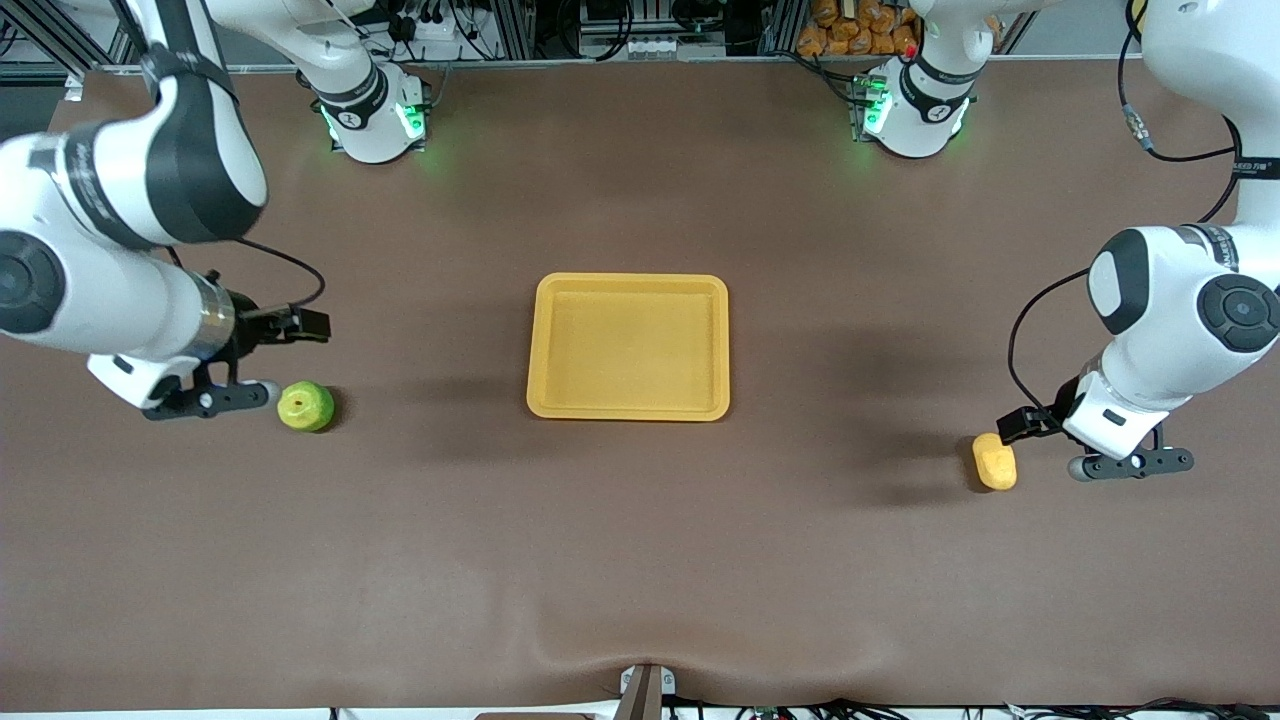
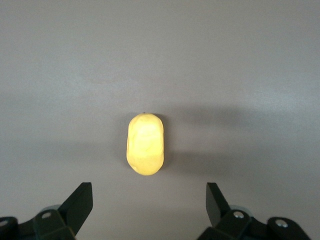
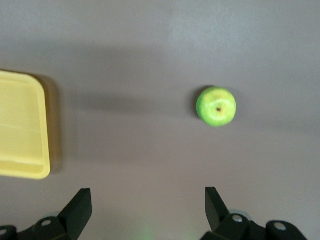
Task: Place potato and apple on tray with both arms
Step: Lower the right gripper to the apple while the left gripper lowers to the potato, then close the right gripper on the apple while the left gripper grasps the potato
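The potato [image 1: 994, 461] is lying on the brown surface [image 1: 640, 560] toward the left arm's end, an oblong yellow-tan lump with smooth skin. It is sitting just beside the left hand [image 1: 1040, 440], which is hanging well above the surface with its fingers [image 2: 80, 202] spread wide apart and gripping nothing. In the left wrist view the potato [image 2: 145, 143] is lying ahead of that hand and roughly centred on the gap between the fingers, its long axis pointing away from the hand. It is probably light and firm, and its smooth, rounded skin could slip, so closing across the narrow middle looks like the safest hold.

The apple [image 1: 306, 406] is resting on the surface toward the right arm's end, round and yellow-green, its brownish stem dimple facing up. The right hand [image 1: 262, 362] is hanging just beside it, fingers [image 3: 79, 206] also wide open and empty. In the right wrist view the apple [image 3: 216, 106] is sitting ahead of the hand and off to one side of its centre line, nearer one finger, so the hand likely needs to shift across before descending. The apple is probably firm and free to roll, so a grip across its widest girth seems best.

The yellow-orange tray [image 1: 628, 345] is lying empty in the middle of the surface, well apart from both hands; one end [image 3: 22, 125] is showing in the right wrist view.
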`<state>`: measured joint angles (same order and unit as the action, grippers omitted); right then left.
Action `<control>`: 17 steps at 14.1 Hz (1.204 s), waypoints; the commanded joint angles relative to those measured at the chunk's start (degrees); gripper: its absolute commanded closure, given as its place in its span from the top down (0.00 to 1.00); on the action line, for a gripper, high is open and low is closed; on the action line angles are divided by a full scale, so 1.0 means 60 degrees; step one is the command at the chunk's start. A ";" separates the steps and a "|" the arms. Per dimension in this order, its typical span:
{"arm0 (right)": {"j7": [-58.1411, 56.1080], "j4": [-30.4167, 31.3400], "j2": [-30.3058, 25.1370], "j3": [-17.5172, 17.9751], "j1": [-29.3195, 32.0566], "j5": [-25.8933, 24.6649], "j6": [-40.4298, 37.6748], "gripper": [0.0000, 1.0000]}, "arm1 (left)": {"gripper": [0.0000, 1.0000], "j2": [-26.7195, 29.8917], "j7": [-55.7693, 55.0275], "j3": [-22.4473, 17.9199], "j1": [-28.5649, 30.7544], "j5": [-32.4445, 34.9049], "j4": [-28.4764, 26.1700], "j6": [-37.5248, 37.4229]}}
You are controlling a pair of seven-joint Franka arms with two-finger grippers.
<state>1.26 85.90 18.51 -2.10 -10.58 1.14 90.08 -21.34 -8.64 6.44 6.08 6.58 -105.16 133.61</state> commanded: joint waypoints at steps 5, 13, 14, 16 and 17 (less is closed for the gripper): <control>-0.0398 -0.0211 0.1381 -0.0089 0.1102 0.0938 -0.0263 1.00 | 1.00 -0.0984 -0.0420 0.0011 -0.0003 0.0425 0.0022 0.1227; -0.2170 0.1881 0.1412 -0.0089 0.1674 -0.0058 0.3306 1.00 | 1.00 -0.1702 -0.0567 -0.0047 0.0026 0.0908 0.0095 0.1711; -0.2433 0.2305 0.1411 -0.0089 0.1747 -0.0058 0.4052 1.00 | 1.00 -0.1746 -0.0567 -0.0062 0.0041 0.1041 0.0110 0.1711; -0.2961 0.3038 0.1411 -0.0089 0.1894 -0.0058 0.5386 1.00 | 1.00 -0.1805 -0.0567 -0.0106 0.0128 0.1129 0.0110 0.1711; -0.3036 0.3303 0.1426 -0.0089 0.1938 -0.0058 0.5755 1.00 | 1.00 -0.1820 -0.0567 -0.0106 0.0129 0.1115 0.0110 0.1711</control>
<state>-14.83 101.64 27.92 -3.40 -0.29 1.80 120.03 -31.76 -10.86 5.95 6.56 11.73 -105.09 143.32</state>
